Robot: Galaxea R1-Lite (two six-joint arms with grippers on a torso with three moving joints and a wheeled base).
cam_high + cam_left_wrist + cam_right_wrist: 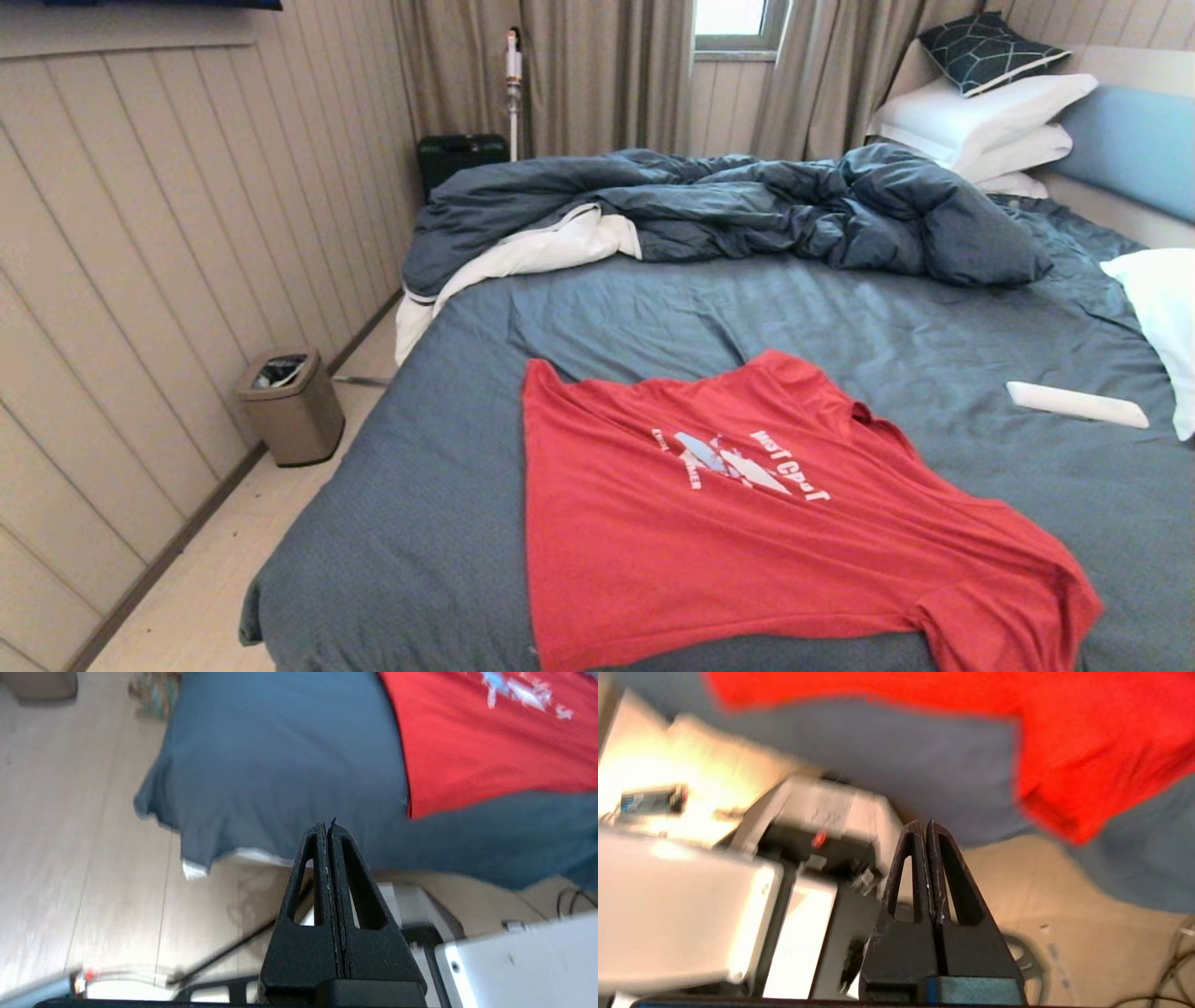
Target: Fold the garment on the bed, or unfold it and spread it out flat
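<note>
The left gripper (329, 828) hangs off the near edge of the bed (439, 523), over the floor (70, 835), its jaws pressed together on nothing. The right gripper (924, 828) is likewise off the bed's near edge, jaws closed tight and empty, with the robot's white base (682, 905) just beside it. Neither arm shows in the head view.

The shirt (747, 532) lies on the near part of the bed's blue-grey sheet, spread open and mostly flat, print side up, with its hem toward the left and one sleeve (1008, 616) at the near right corner. The white and light-blue print (738, 462) reads sideways from the robot's side. In the left wrist view the shirt's near corner (416, 807) lies close to the bed's edge, apart from the gripper.

To the right, a white flat object (1074, 404) rests on the sheet, well apart from the shirt. Farther back a rumpled dark blue duvet (728, 210) with white lining stretches across the bed. White pillows (980, 121) and a dark patterned cushion (990, 49) stack against the light blue headboard (1134, 145). On the floor at left stands a bin (291, 406).
</note>
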